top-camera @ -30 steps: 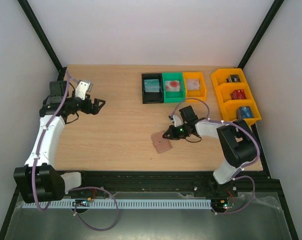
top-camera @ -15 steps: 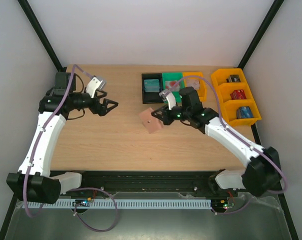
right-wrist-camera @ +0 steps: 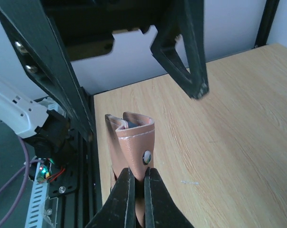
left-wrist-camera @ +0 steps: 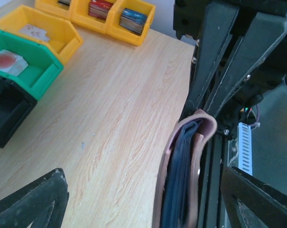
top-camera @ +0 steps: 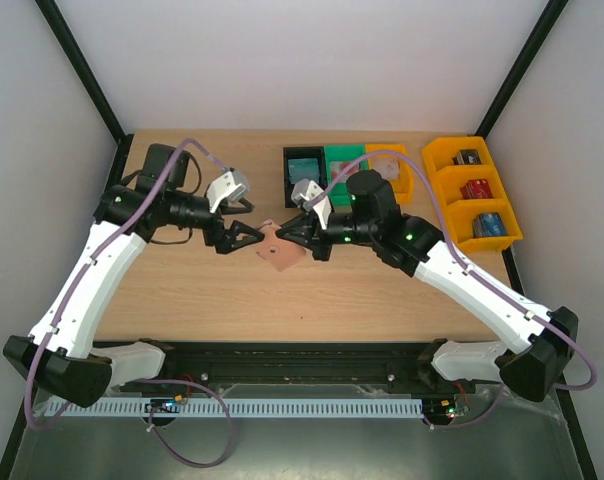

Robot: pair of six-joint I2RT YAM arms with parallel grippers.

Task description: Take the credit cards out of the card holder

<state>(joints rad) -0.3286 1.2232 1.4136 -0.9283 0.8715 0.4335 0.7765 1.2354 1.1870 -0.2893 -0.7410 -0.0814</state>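
The card holder [left-wrist-camera: 184, 175] is seen edge-on and folded, its pink-tan leather wrapped around a blue-grey lining. The right gripper [left-wrist-camera: 203, 111] reaches in from the right and pinches the holder's top fold between two black fingers. The left gripper [left-wrist-camera: 142, 192] has its fingers spread wide on either side of the holder, clear of it. Behind the holder and to its right on the wooden table [left-wrist-camera: 119, 104] are a black bin [left-wrist-camera: 5, 111], a green bin [left-wrist-camera: 34, 71] and yellow bins [left-wrist-camera: 53, 33].
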